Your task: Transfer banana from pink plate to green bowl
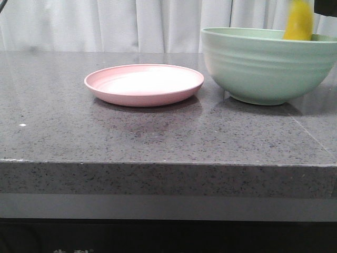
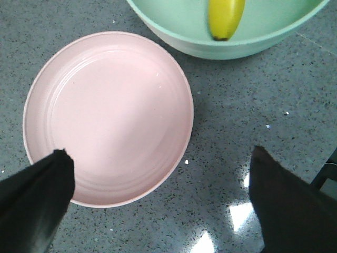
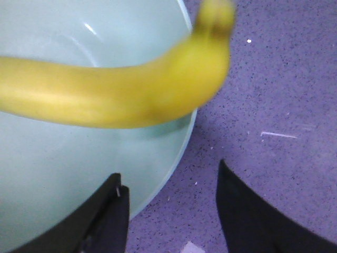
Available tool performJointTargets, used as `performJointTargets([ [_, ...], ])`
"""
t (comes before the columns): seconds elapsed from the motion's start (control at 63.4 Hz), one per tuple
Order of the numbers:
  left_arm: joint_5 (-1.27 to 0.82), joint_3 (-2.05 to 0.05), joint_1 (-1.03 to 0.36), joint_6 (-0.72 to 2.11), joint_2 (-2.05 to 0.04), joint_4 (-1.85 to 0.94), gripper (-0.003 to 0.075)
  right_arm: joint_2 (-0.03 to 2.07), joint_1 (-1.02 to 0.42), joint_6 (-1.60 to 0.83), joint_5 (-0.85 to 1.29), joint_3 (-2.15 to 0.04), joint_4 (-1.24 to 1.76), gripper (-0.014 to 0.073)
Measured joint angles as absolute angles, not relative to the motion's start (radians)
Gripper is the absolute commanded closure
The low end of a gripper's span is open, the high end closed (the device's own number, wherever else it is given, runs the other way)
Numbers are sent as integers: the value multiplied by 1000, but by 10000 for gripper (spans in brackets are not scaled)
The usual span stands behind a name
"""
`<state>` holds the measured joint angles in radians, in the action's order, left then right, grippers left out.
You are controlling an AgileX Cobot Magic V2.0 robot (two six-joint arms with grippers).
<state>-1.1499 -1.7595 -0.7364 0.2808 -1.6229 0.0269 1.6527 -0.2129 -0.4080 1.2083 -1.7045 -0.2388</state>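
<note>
The pink plate (image 1: 145,84) lies empty at the table's middle. The green bowl (image 1: 263,68) stands to its right. The banana (image 1: 298,21) is blurred and upright over the bowl's far right rim. In the right wrist view the blurred banana (image 3: 105,97) lies across the bowl (image 3: 52,158), beyond my right gripper (image 3: 168,169), which is open and holds nothing. My left gripper (image 2: 160,152) is open and empty above the pink plate (image 2: 105,116); the bowl's rim (image 2: 210,50) and the banana's dark tip end (image 2: 225,18) show beyond the plate.
The grey speckled stone table (image 1: 158,142) has its front edge close to the camera. A white curtain (image 1: 131,23) hangs behind it. A dark part of the right arm (image 1: 325,6) shows at the top right corner.
</note>
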Motion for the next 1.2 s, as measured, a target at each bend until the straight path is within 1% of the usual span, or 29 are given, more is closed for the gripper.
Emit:
performJointTargets([
  [0.189,-1138,-1759,-736,279,-1623,27,69,1653,-213,-372,1208,-1704,-239,188],
  [0.252,-1125,-1759,-729,274,-1623,27,80,1651,-213,-345,1208,-1704,-239,200],
  [0.331,-1104,-1759,-703,249,-1623,27,124,1639,-213,-294,1208,-1704,-212,247],
  [0.363,-1092,-1759,-685,228,-1623,25,150,1630,-213,-261,1208,-1704,-192,284],
  [0.41,-1076,-1759,-658,194,-1623,25,211,1615,-213,-213,1206,-1704,-162,351],
  [0.521,-1037,-1759,-575,106,-1625,27,392,1575,-213,-76,1190,-1705,-64,524],
  [0.552,-1028,-1759,-553,86,-1625,27,463,1566,-213,-53,1185,-1705,-41,580],
  [0.584,-1022,-1759,-532,69,-1625,27,538,1556,-213,-35,1183,-1707,-20,620],
  [0.615,-1015,-1759,-506,52,-1625,27,612,1551,-213,-18,1178,-1707,0,651],
  [0.631,-1012,-1759,-495,42,-1625,27,628,1546,-213,-12,1178,-1707,11,664],
  [0.647,-1012,-1759,-485,38,-1625,27,673,1543,-213,-7,1176,-1707,18,669],
  [0.679,-1008,-1759,-465,31,-1625,25,731,1539,-213,0,1173,-1707,30,658],
  [0.868,-992,-1759,-327,-8,-1615,0,738,1517,-213,28,1134,-1707,56,662],
  [0.978,-982,-1743,-248,-19,-1566,-5,738,1480,-213,35,1095,-1670,56,662],
  [1.105,-924,-1655,-148,-26,-1438,-7,738,1395,-213,35,1014,-1559,72,662],
  [1.199,-842,-1515,-81,-29,-1289,0,738,1293,-213,35,905,-1419,120,662],
])
